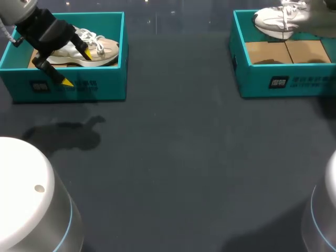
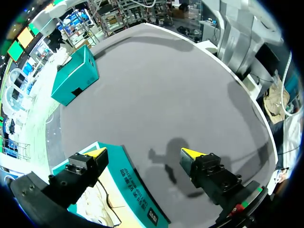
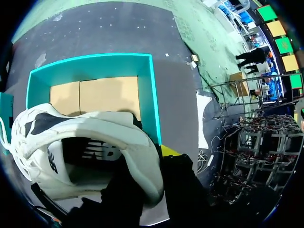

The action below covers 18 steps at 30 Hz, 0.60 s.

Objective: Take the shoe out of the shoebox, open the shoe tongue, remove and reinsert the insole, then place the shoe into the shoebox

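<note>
- Left shoebox (image 1: 107, 84): teal, open, far left. Tan-and-white shoe (image 1: 103, 50) sits upright inside, toe pointing right.
- Right shoebox (image 1: 252, 79): teal, open, far right, cardboard floor showing.
- White shoe (image 1: 277, 21): black accents, raised over the right shoebox's far side.

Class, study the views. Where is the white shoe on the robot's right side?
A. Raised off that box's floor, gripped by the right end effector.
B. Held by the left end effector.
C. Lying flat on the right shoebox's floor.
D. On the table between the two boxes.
A: the white shoe is clamped in the right end effector, with the cardboard floor of the right shoebox bare beneath it.
</note>
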Available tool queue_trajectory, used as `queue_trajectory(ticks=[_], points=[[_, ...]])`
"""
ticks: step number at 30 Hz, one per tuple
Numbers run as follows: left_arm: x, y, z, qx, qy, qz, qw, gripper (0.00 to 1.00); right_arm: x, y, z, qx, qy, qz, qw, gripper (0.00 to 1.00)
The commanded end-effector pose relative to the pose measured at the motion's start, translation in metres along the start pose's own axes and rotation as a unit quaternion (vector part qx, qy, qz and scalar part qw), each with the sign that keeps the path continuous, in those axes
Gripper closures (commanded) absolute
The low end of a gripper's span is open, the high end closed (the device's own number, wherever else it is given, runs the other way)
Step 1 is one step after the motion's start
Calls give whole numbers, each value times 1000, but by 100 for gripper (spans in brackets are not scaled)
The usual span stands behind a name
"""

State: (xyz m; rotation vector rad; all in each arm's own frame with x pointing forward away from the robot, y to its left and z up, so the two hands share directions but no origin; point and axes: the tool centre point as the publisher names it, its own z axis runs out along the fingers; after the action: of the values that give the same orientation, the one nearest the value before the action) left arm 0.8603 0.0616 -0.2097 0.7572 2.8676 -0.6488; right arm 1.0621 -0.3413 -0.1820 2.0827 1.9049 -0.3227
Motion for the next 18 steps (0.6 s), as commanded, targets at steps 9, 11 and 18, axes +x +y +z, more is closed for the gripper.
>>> queue_trajectory(ticks=[9,11,18], points=[[0,0,-1,-1,0,0,1000,0,-7,-22,27,-38,-9,25,999,100],[0,0,-1,-1,0,0,1000,0,-7,-22,27,-38,-9,25,999,100],[0,0,-1,-1,0,0,1000,0,-7,-22,27,-38,-9,25,999,100]])
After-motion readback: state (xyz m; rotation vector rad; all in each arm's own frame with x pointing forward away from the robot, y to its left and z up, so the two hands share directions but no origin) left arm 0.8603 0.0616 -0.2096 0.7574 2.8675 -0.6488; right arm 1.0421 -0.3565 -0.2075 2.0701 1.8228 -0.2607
